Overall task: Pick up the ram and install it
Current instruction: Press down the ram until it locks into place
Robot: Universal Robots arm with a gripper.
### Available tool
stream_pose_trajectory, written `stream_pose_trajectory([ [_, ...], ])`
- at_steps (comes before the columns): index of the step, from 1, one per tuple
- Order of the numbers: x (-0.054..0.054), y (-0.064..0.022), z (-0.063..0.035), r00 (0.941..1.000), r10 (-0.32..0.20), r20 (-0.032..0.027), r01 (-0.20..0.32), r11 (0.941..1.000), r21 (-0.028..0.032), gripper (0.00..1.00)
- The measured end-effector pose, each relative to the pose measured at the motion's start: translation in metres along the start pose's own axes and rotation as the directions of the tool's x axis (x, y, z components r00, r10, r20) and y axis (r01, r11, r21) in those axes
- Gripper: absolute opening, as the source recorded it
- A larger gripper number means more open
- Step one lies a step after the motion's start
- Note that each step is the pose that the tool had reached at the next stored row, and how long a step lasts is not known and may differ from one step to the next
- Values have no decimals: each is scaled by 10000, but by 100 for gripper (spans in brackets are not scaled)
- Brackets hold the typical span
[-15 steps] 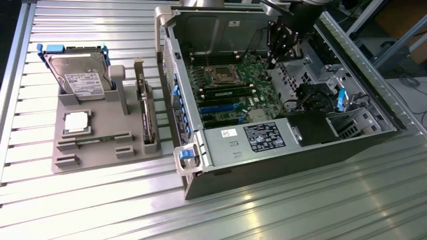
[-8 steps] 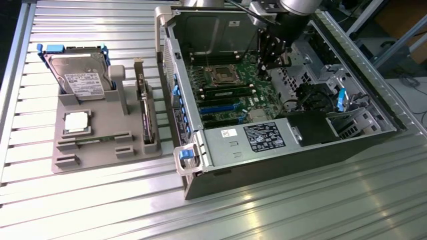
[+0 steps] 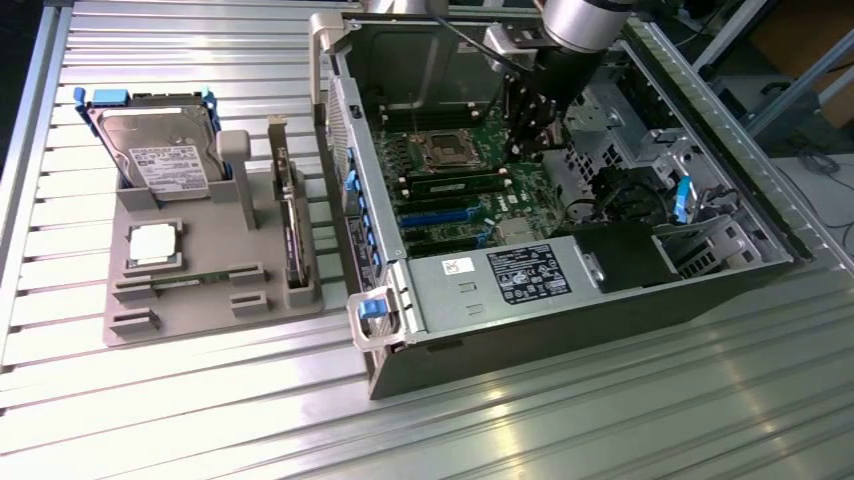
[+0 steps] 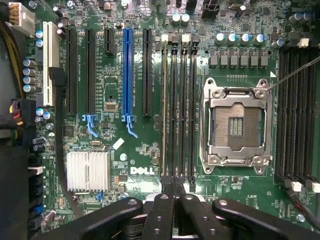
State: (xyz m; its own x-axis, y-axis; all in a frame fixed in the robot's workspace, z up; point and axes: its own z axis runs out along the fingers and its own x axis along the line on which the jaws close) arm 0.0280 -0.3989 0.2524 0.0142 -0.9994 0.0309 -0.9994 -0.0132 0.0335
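Observation:
A thin green ram stick (image 3: 454, 186) stands seated in a memory slot beside the open processor socket (image 3: 438, 148) inside the computer case. In the wrist view this ram stick (image 4: 164, 107) shows edge-on in the slot farthest from the socket (image 4: 236, 125). My gripper (image 3: 526, 148) hangs inside the case just above the motherboard. Its fingers (image 4: 165, 207) are shut, tips together with nothing between them, and the gripper (image 4: 174, 184) is over one end of the memory slots. Another narrow green stick (image 3: 198, 279) lies in the grey holder outside the case.
The grey holder (image 3: 200, 315) on the exterior view's left also carries a hard drive (image 3: 163, 160), a square silver processor chip (image 3: 155, 243) and an expansion card (image 3: 288, 215). Inside the case are the silver-grey power supply (image 3: 527, 272), cables (image 3: 607, 195), a heatsink (image 4: 88, 171) and a blue card slot (image 4: 128, 75).

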Motion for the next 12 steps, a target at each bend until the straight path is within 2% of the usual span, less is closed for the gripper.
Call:
stream_pose_trajectory([
  [2,45,0,36,10000,0,3,0,10000,1,11],
  [8,44,-5,188,10000,-1,1,1,10000,0,11],
  [12,46,-4,202,10000,0,3,0,10000,1,11],
])
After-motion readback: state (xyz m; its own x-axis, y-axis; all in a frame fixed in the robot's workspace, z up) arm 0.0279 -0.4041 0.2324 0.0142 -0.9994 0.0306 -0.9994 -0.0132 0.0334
